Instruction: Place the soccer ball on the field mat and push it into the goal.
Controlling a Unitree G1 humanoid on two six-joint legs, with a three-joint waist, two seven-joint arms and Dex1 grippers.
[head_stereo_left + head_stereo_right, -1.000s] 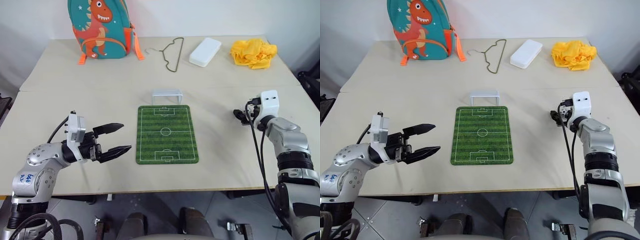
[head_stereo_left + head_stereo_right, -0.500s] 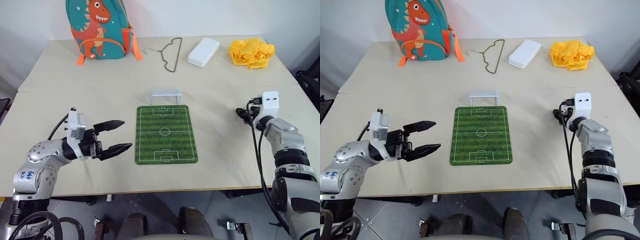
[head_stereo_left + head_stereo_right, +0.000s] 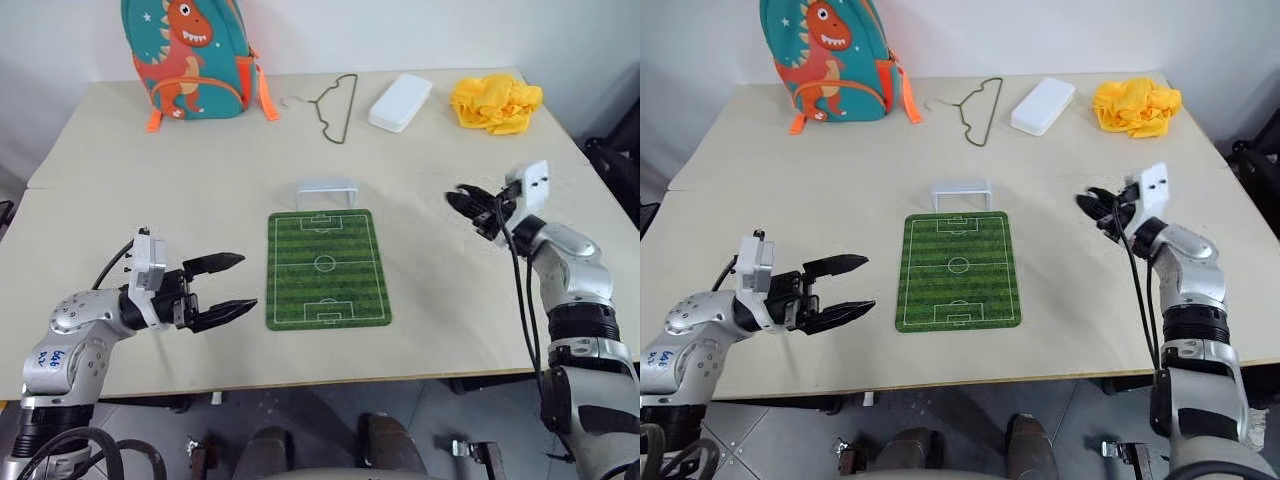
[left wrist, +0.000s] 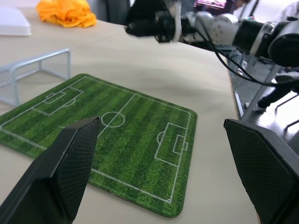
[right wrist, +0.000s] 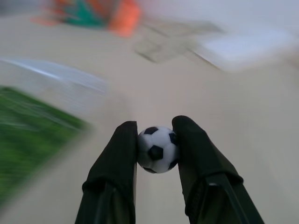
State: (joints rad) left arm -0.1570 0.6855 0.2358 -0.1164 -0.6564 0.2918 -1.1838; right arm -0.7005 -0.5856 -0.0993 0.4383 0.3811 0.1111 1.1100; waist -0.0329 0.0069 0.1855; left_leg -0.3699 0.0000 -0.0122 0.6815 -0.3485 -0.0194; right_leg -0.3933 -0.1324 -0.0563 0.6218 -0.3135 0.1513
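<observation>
Right gripper [image 5: 156, 149] swinging leftward, now clamping the soccer ball [image 5: 158, 149] | left gripper [image 3: 226, 287] waiting spread wide | next: carrying ball over field mat [image 3: 326, 268], setting down gently facing goal [image 3: 324, 192]

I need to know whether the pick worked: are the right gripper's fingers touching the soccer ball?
Touching. In the right wrist view the soccer ball sits pinched between the right gripper's two fingers, pressed against both with no gap.
</observation>
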